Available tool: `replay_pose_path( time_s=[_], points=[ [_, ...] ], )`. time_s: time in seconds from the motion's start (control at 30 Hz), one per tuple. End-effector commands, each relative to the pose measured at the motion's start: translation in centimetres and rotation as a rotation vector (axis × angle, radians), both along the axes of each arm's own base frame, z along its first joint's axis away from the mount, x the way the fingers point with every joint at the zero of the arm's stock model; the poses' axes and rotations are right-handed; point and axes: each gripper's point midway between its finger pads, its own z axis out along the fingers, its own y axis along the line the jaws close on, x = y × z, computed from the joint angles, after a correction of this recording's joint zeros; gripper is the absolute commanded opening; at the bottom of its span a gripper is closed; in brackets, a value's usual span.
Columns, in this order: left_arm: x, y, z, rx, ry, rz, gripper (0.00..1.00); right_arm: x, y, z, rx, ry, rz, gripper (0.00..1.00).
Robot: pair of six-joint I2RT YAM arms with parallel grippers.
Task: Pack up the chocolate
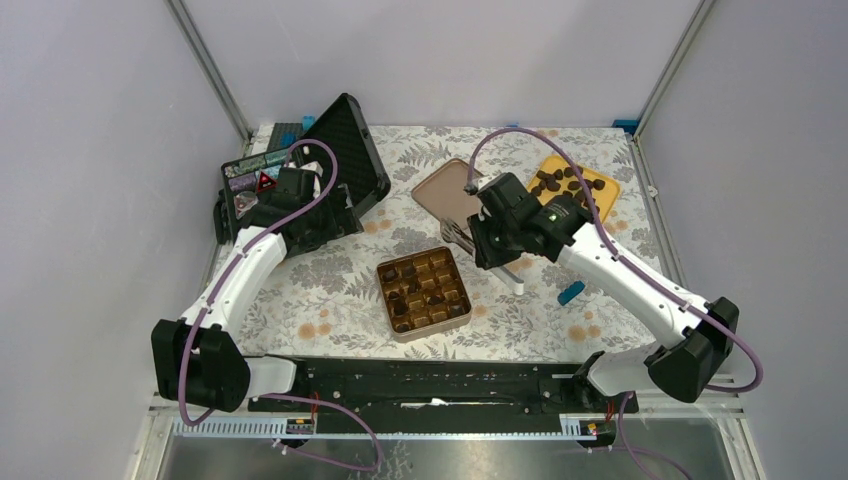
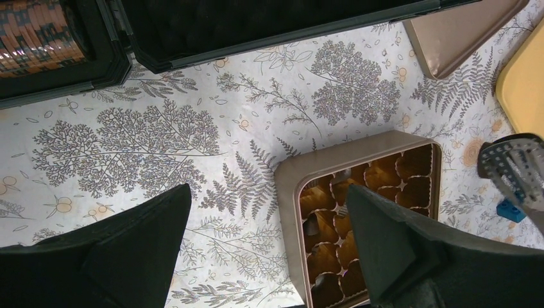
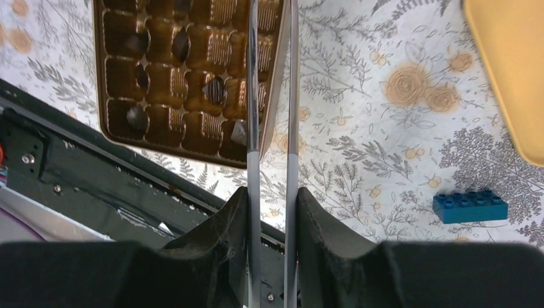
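Metal tongs (image 3: 253, 128) are pinched by the right end effector (image 3: 272, 199) above the tin (image 1: 436, 327), probably to drop pieces in. The left end effector (image 2: 268, 199) is spread wide. Most chocolate (image 1: 560, 183) is kept on the yellow tray (image 3: 507, 64).

Robot lab cell: plain grey walls (image 1: 430, 50), metal frame posts (image 1: 210, 68) around table (image 1: 340, 300)

Left arm (image 1: 235, 280) mine: reaches forward-left, wrist bent down. Left gripper (image 2: 266, 205): jaws spread wide, nothing between fingers (image 2: 128, 250). Right arm (image 1: 620, 270): stretches forward toward table centre, wrist tipped down. Right gripper (image 3: 272, 196): partly closed, clamped on tongs (image 3: 253, 96), both thin metal blades pinched side by side between my pads, pointing away from wrist.
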Motion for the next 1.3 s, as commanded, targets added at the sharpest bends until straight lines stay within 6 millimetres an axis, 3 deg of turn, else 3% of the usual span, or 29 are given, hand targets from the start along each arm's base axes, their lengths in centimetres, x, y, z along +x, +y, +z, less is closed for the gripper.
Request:
replay_pose_path(
  time_s=[0.0,0.4,0.53,0.97,1.17,1.27],
  points=[
    [1.1,0.5,1.9,0.002,-0.078,0.032,0.99,-1.0,0.6,-0.5,-0.018,0.017,0.048,0.16],
    [0.5,0.5,1.8,0.007,-0.072,0.019,0.99,-2.4,1.8,-3.6,-0.077,0.101,0.149,0.17],
    [0.6,0.5,1.8,0.004,-0.072,0.020,0.99,-2.4,1.9,-4.0,-0.087,0.104,0.152,0.24],
    [0.8,0.3,1.6,0.002,-0.061,0.009,0.99,-1.6,1.7,-3.7,-0.107,0.058,0.124,0.47],
    [0.9,0.2,1.4,0.000,-0.057,0.008,0.99,-1.0,1.8,-3.0,-0.096,0.017,0.111,0.47],
    [1.0,0.1,1.6,-0.004,-0.060,0.005,0.99,-0.4,1.7,-1.9,-0.082,-0.030,0.089,0.39]
  ],
)
